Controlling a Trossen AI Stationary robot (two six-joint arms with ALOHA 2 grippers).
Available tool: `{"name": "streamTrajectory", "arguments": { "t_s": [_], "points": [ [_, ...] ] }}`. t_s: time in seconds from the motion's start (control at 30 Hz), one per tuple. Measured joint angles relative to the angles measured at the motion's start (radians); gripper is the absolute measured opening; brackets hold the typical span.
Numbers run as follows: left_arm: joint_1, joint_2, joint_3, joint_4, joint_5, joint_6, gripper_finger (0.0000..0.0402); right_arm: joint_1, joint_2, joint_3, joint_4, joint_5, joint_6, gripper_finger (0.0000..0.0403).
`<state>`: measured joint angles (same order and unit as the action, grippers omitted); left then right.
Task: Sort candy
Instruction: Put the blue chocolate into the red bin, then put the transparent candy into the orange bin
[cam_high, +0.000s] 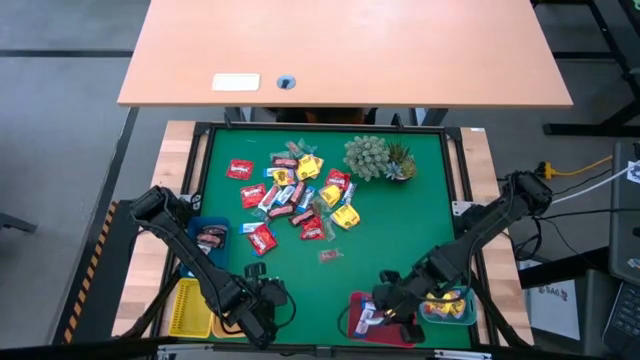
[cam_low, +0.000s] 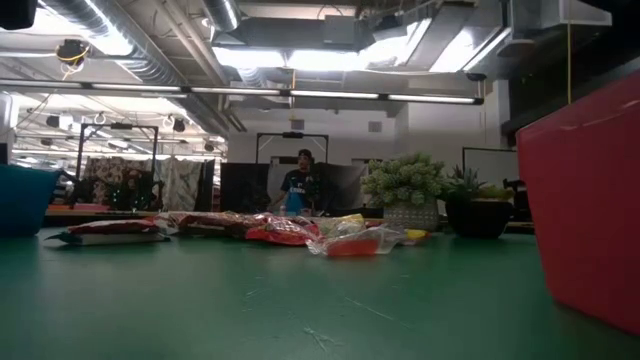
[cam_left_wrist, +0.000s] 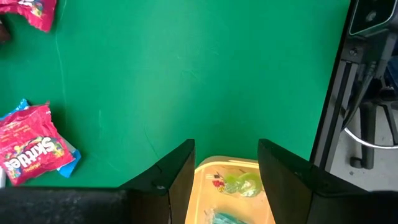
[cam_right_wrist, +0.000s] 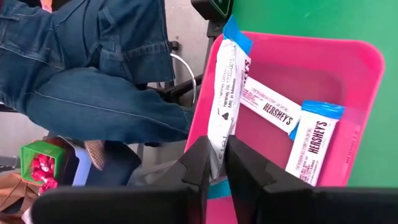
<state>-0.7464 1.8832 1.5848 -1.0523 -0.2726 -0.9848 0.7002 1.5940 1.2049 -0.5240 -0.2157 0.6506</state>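
High view, candy (cam_high: 297, 190): loose heap on the green mat, 9 o'clock of the plant (cam_high: 378, 158).
Left wrist view, left gripper (cam_left_wrist: 226, 168): fingers apart, empty, over the orange tray (cam_left_wrist: 229, 186).
Right wrist view, right gripper (cam_right_wrist: 216, 163): fingers nearly together on a white bar (cam_right_wrist: 225, 87) over the pink tray (cam_right_wrist: 348, 68); grip or release, cannot tell.
Handling: light, slippery, crinkly wrappers; pinch mid-body.

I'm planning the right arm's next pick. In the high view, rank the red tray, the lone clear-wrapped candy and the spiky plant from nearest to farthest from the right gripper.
From the right gripper:
1. Red tray, directly under it at the near edge.
2. Clear-wrapped candy, alone mid-mat.
3. Spiky plant, at the far edge.
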Motion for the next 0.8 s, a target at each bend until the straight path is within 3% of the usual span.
{"name": "streamTrajectory", "arguments": {
  "t_s": [0.47, 0.67, 0.8],
  "points": [
    [0.0, 0.0, 0.0, 0.0, -0.001, 0.0, 0.016, 0.0, 0.0, 0.0, 0.0, 0.026, -0.004, 0.0176],
    [0.0, 0.0, 0.0, 0.0, -0.043, 0.0, 0.016, 0.0, 0.0, 0.0, 0.0, 0.158, -0.067, 0.0193],
    [0.005, 0.0, 0.0, 0.024, -0.158, 0.001, 0.016, 0.0, 0.0, 0.0, 0.0, 0.211, -0.127, 0.0193]
  ]
}}
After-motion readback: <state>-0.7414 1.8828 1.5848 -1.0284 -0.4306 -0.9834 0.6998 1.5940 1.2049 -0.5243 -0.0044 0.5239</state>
